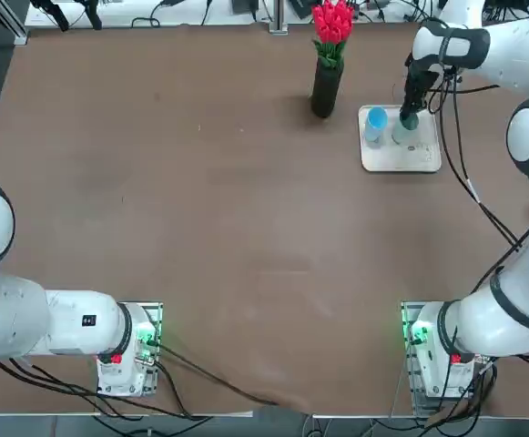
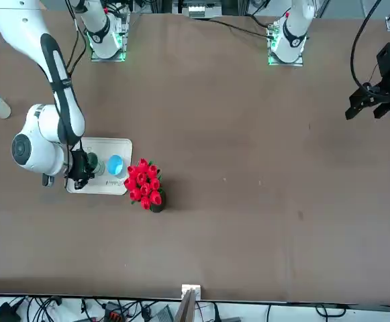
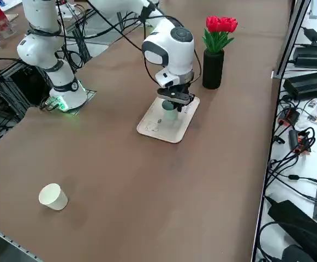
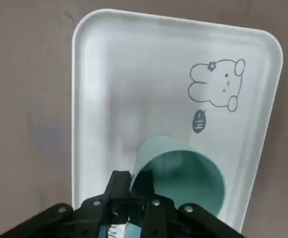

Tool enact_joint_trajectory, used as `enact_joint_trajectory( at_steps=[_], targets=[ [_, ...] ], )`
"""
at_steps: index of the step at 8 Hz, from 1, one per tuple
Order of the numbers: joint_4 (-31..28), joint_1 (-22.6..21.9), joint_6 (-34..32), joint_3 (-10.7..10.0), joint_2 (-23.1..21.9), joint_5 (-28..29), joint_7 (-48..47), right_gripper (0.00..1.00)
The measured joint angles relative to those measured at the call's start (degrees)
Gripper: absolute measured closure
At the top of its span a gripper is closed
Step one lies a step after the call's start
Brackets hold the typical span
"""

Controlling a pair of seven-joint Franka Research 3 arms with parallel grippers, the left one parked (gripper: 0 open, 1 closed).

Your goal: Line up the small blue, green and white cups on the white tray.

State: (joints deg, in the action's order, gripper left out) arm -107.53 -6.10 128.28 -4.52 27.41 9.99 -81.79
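Your overhead camera looks down on most of the table (image 1: 200, 228), arm bases at its near edge. The front camera faces you from across, so the white tray (image 2: 107, 184) sits at its left. The raised side camera looks diagonally over the table from your right. The wrist camera hangs close above the tray, behind the claw (image 4: 136, 186). All four share the tray.

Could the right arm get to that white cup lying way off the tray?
Probably, but not right now: its hand is shut on the green cup over the tray. The white cup lies alone on open table.
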Motion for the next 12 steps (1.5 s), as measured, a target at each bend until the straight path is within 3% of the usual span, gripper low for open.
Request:
enact_joint_trajectory(
  at_steps=[2, 4, 6, 7, 8, 9, 10, 12],
  targets=[
    [0.0, -0.2, 0.1, 0.0, 0.0, 0.0, -0.1, 0.96],
    [0.0, -0.7, 0.3, 0.0, -0.1, 0.0, -0.6, 0.82],
    [1.0, -0.8, -0.9, -0.5, -1.9, 0.0, -0.9, 0.47],
    [2.4, -0.9, -5.8, -2.0, -4.2, -0.2, -1.0, 0.29],
    [3.9, -0.9, -12.8, -4.9, -6.9, -1.8, -0.4, 0.11],
    [4.6, -0.8, -18.5, -8.6, -9.5, -4.3, 1.2, 0.0],
    [4.6, -0.5, -21.5, -13.1, -11.4, -6.2, 4.1, 0.0],
    [4.4, 1.0, -22.3, -24.1, -11.3, -8.4, 16.6, 0.0]
  ],
)
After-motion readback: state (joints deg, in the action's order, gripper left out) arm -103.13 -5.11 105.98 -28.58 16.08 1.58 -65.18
